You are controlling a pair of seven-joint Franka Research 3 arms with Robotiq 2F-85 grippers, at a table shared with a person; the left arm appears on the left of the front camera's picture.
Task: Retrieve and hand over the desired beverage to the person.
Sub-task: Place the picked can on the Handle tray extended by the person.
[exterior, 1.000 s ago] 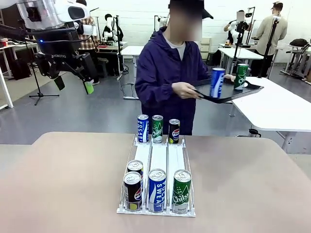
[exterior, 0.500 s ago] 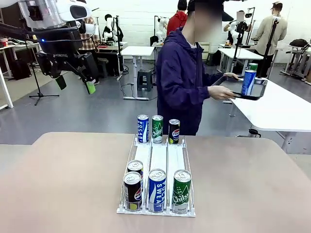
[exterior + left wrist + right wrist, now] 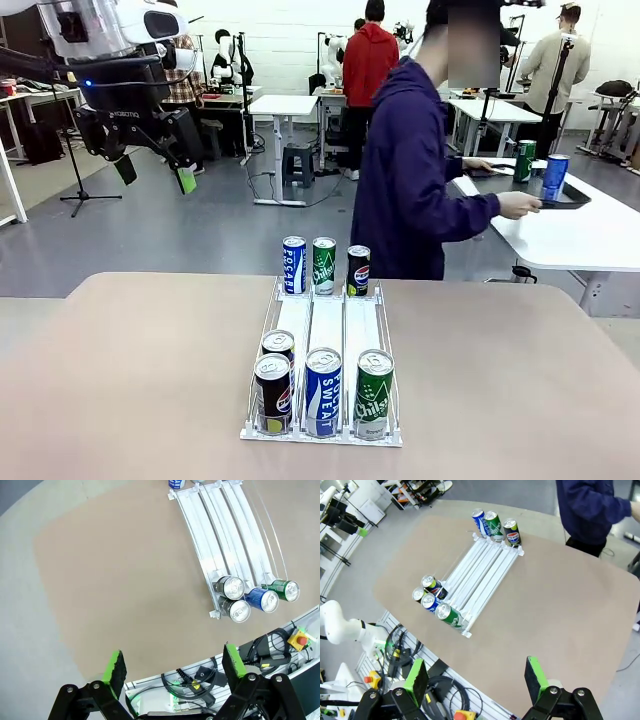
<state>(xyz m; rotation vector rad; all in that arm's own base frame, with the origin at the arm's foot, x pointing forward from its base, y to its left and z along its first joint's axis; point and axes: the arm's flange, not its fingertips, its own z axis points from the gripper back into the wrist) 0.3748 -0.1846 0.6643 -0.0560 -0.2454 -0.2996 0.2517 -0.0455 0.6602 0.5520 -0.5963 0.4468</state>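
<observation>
Grippers spread wide above the table, person turned to the side table

Cans fill a clear rack (image 3: 322, 330) on the tan table (image 3: 140, 380). At the rack's near end stand two black cans (image 3: 273, 385) one behind the other in the left lane, a blue can (image 3: 323, 392) in the middle lane and a green can (image 3: 374, 394) in the right lane. At the far end three more stand in a row: a blue can (image 3: 293, 265), a green can (image 3: 324, 266) and a black can (image 3: 358, 271).

The left gripper (image 3: 152, 175) hangs high over the table's left side, well apart from the rack, with its green-padded fingers spread and nothing between them. From its own wrist camera the left gripper (image 3: 172, 665) shows the same wide gap, the table and rack far below. The right gripper (image 3: 476, 677) is likewise spread and holds nothing, looking down on the table from above.

The person (image 3: 410, 190) in the dark hooded jacket stands beyond the far edge, turned toward a white side table (image 3: 570, 235). One hand (image 3: 520, 205) holds a dark tray (image 3: 562, 198) resting there, with a blue can (image 3: 554, 177) on it and a green can (image 3: 525, 161) just beside.
</observation>
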